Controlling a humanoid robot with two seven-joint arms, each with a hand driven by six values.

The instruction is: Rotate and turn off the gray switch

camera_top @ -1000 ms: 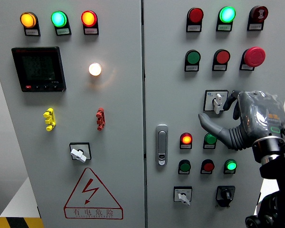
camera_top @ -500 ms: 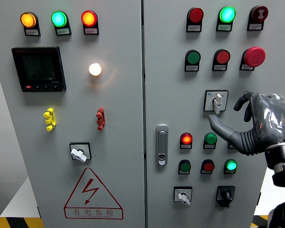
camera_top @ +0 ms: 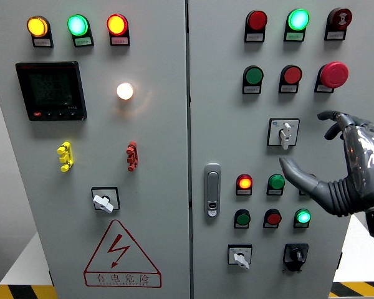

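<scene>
Head view, the only one: my right hand [camera_top: 352, 165] is hanging off the cabinet's right edge, fingers spread and loose, thumb jutting toward the panel, gripping nothing. My left arm is not showing. The gray switch [camera_top: 286, 133] I am taking as the target is sitting on its square plate on the right-hand door, below the red button [camera_top: 292, 75] and above the green lamp [camera_top: 276, 182]. From my palm it is lying at about ten o'clock, near but clear of every fingertip; my thumb tip is pointing in just below it. Its lever is standing with its long axis vertical, running twelve to six. Two more gray rotary switches are lower on the panel; I am judging the nearest one mine.
</scene>
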